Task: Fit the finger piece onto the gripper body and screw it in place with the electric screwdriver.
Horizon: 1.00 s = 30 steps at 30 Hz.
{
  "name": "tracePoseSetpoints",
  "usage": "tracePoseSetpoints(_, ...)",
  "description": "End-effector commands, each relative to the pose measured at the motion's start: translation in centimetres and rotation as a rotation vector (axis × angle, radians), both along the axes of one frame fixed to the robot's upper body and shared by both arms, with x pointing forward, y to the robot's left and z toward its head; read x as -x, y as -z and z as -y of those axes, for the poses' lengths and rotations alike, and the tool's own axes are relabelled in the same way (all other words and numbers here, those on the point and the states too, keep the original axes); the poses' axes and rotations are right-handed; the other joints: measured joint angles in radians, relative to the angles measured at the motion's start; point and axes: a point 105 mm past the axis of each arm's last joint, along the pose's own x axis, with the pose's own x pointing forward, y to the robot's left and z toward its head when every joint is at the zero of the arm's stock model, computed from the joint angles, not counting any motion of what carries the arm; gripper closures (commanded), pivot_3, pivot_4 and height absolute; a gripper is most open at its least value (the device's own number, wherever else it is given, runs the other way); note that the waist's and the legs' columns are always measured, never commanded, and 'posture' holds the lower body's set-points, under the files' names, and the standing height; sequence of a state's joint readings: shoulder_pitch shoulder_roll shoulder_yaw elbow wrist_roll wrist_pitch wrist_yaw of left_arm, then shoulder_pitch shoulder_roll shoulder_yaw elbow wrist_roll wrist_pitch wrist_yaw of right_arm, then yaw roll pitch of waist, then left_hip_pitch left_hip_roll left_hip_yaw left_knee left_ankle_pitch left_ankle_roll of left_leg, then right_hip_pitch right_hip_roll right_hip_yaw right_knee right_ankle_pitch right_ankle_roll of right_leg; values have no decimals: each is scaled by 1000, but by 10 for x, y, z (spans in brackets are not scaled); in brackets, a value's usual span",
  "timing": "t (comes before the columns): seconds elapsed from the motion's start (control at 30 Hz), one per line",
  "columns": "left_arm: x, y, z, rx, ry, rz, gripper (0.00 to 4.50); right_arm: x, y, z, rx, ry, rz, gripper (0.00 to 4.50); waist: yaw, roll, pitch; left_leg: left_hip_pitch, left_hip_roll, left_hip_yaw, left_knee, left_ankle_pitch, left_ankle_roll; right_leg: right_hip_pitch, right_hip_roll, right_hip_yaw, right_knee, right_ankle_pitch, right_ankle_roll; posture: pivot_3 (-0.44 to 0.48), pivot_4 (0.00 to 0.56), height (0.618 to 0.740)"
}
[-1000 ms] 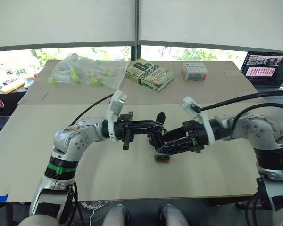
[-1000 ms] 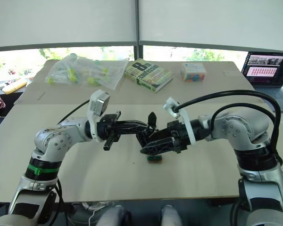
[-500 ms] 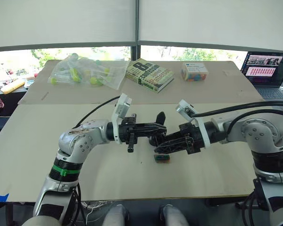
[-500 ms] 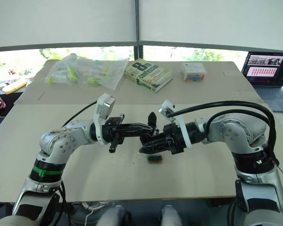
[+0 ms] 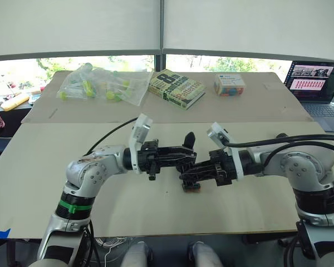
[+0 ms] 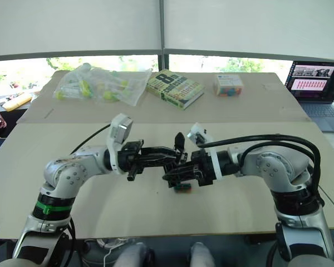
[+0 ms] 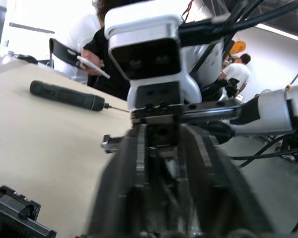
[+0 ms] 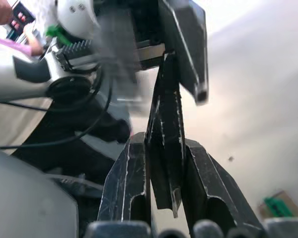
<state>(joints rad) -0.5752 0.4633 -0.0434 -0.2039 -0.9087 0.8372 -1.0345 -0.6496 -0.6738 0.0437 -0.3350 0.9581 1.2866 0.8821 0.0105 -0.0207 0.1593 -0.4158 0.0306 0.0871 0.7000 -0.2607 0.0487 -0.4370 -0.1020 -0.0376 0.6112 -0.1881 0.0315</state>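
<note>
Left gripper: we see the left gripper [image 5: 183, 157] above the middle of the tabletop [image 5: 39, 167], closed on the gripper body [image 5: 185, 151], whose pointed finger sticks upward.
Right gripper: the right gripper [image 5: 190, 173] meets the left one at the middle of the tabletop; in its wrist view its fingers [image 8: 126, 183] are clamped on the finger piece [image 8: 165, 144], a slim black wedge standing between them.
Finger piece position: its tip lies against the gripper body; we cannot tell whether it is seated.
Electric screwdriver: we see the electric screwdriver [image 7: 67, 95] in the left wrist view, lying flat on the tabletop with its thin bit pointing away from the handle, well apart from both grippers.
Small box: a green-brown box [image 5: 191, 187] lies on the tabletop just below the right gripper.
Far edge of tabletop: a book [image 5: 176, 88], a clear bag of yellow-green items [image 5: 100, 86] and a small colourful box [image 5: 229, 85] lie near it.
Far right corner: a laptop [image 5: 314, 80] sits there.
Background: a person [image 7: 97, 47] sits beyond the tabletop in the left wrist view.
</note>
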Motion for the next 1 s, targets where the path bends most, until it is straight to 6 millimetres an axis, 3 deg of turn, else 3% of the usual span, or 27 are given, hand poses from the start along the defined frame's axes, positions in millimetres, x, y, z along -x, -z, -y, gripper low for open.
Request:
tracePoseSetpoints(0.03,-2,-14,-27,-3,-66,87,1431,-4,-20,9,-109,10,139,4058,0,0,0,0,0,0,0,0,0,0,0,0,0,0,0,0,150,740)
tracePoseSetpoints(0.13,-10,-3,-60,-111,-164,196,44,-4,-20,14,-152,3,191,4060,-6,0,0,0,1,0,0,0,0,0,1,0,0,0,0,0,150,740)
tracePoseSetpoints(0.2,-15,9,-79,-221,-225,316,0,-6,-19,19,-182,10,237,4061,-6,0,0,1,1,0,-1,0,0,0,2,0,-1,0,0,0,150,740)
tracePoseSetpoints(0.37,-28,40,-102,-339,-323,375,0,-9,-15,39,-287,37,352,4066,9,0,0,1,1,1,-1,0,-1,0,2,0,-1,0,-1,0,150,740)
tracePoseSetpoints(0.5,-40,67,-94,-362,-354,294,0,-7,0,65,-186,45,393,4068,16,0,0,0,0,1,0,0,0,1,0,0,-1,0,-1,0,150,740)
tracePoseSetpoints(0.63,-46,76,-76,-355,-302,318,0,-15,-7,77,-189,101,511,4069,12,-1,0,0,0,2,2,0,0,1,0,0,0,0,0,0,150,740)
tracePoseSetpoints(0.77,-61,89,-60,-374,-228,360,0,-14,-11,73,-209,87,623,4069,11,-1,0,0,2,2,2,0,-1,1,3,0,0,0,-1,0,150,740)
tracePoseSetpoints(1.0,-80,109,-35,-409,-161,393,0,-10,-11,55,-255,75,663,4070,2,-1,0,0,1,5,3,0,0,1,3,0,0,1,-1,0,150,740)
